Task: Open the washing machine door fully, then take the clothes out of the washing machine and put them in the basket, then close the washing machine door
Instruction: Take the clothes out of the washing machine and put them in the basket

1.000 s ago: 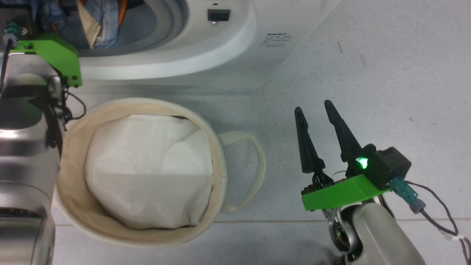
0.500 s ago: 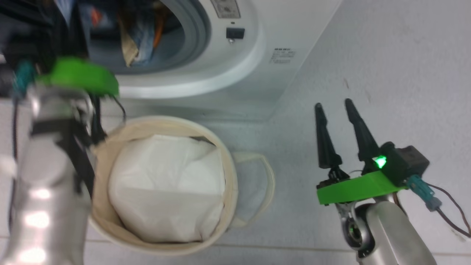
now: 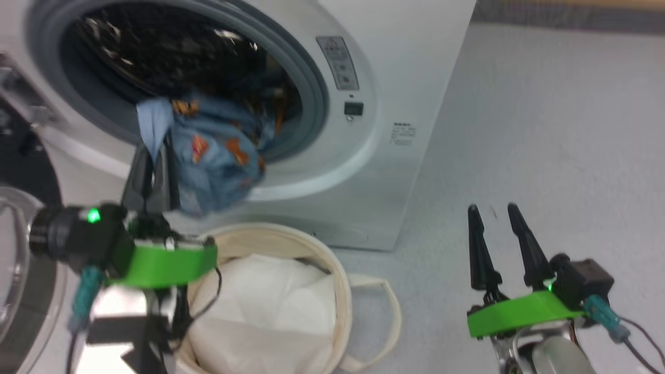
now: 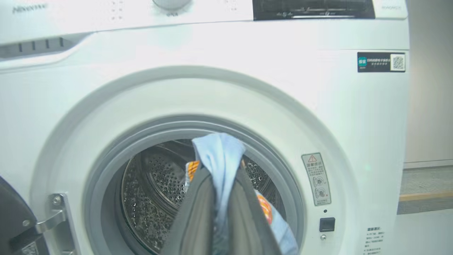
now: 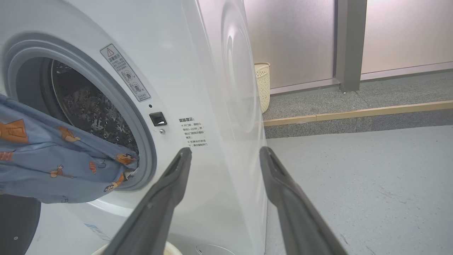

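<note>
The left pincer [image 3: 154, 166] is clamped tight on a fold of the clothes [image 3: 218, 156], light blue fabric printed with orange-brown cartoon bears. The bundle bulges out over the grey rubber gasket [image 3: 311, 93] at the lower edge of the round opening, and its far end trails back towards the perforated steel drum [image 4: 152, 191]. The washing machine [image 3: 415, 78], a white boxy front-loader, stands on the grey speckled floor [image 3: 545, 130]. Its door [image 3: 23, 176], a glossy black ring around clear bulging glass, is swung out at the left edge of the head view. Just below the hanging clothes, close against the foot of the machine, sits the basket [image 3: 337, 291] — a round cream canvas tub with loop handles, holding plain white puffy stuffing [image 3: 270, 301]. The right pincer [image 3: 493, 208] is spread wide and holds nothing — it hangs above the floor, off the machine's right front corner and well apart from the basket.
</note>
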You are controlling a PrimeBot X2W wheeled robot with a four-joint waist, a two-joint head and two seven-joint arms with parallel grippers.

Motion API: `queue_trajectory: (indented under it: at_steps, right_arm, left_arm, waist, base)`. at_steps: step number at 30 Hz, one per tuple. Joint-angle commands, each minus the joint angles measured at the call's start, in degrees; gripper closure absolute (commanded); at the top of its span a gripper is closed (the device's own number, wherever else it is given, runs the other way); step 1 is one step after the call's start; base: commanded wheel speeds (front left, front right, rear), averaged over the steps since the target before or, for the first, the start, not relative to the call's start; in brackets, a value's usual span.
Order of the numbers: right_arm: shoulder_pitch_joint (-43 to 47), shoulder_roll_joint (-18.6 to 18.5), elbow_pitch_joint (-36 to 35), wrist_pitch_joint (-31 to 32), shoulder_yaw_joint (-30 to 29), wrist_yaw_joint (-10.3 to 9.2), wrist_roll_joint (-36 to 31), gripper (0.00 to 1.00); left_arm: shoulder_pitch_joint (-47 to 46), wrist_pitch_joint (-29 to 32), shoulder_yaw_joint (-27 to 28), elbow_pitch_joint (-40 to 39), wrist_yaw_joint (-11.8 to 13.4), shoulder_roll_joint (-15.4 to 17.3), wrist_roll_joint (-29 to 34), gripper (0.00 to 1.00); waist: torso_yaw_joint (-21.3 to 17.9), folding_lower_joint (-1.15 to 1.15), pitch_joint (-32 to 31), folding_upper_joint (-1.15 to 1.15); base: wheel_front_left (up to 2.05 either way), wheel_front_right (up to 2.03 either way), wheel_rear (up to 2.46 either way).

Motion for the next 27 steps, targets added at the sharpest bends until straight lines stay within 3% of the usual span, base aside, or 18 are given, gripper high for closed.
queue_trajectory:
  at_steps: [1, 7, 11, 18, 23, 27]
  right_arm:
    - [0.3, 0.3, -1.3, -0.7, 1.2, 0.47, 0.2, 0.00]
    - [1.6, 0.3, -0.9, -0.7, 1.7, 0.47, 0.2, 0.00]
    - [2.3, 0.3, -0.5, -0.7, 1.6, 0.47, 0.1, 0.00]
    - [2.6, 0.3, 0.1, -0.7, 2.0, 0.47, 0.2, 0.00]
    - [2.9, 0.3, 0.6, -0.7, 2.1, 0.47, -0.2, 0.00]
    - [3.2, 0.3, 0.5, -0.7, 1.5, 0.47, -0.2, 0.00]
  left_arm:
    - [0.5, -0.3, 1.1, -4.5, -0.1, 0.6, 1.2, 1.00]
    - [4.2, -0.3, -1.4, -8.5, 0.4, 0.3, 3.8, 0.97]
    - [5.5, -0.3, -2.9, -10.0, 1.0, -0.1, 3.7, 1.00]
    - [7.7, -0.3, -5.4, -5.2, 0.5, -0.5, 3.0, 1.00]
    - [9.7, -0.3, -8.0, 4.1, -0.1, -0.8, 2.9, 1.00]
    - [10.2, -0.3, -10.0, 6.4, 0.8, -1.1, 3.5, 1.00]
  waist:
    - [2.0, 0.00, -3.3, 0.00]
    - [3.3, 0.00, -4.9, 0.00]
    - [4.4, 0.00, -5.6, 0.00]
    - [4.8, 0.00, -6.4, 0.00]
    - [4.6, 0.00, -6.9, 0.00]
    - [4.3, 0.00, -7.4, 0.00]
  base:
    - [0.00, 0.00, 0.00]
    - [0.00, 0.00, 0.00]
    - [0.00, 0.00, 0.00]
    - [0.00, 0.00, 0.00]
    - [0.00, 0.00, 0.00]
    - [0.00, 0.00, 0.00]
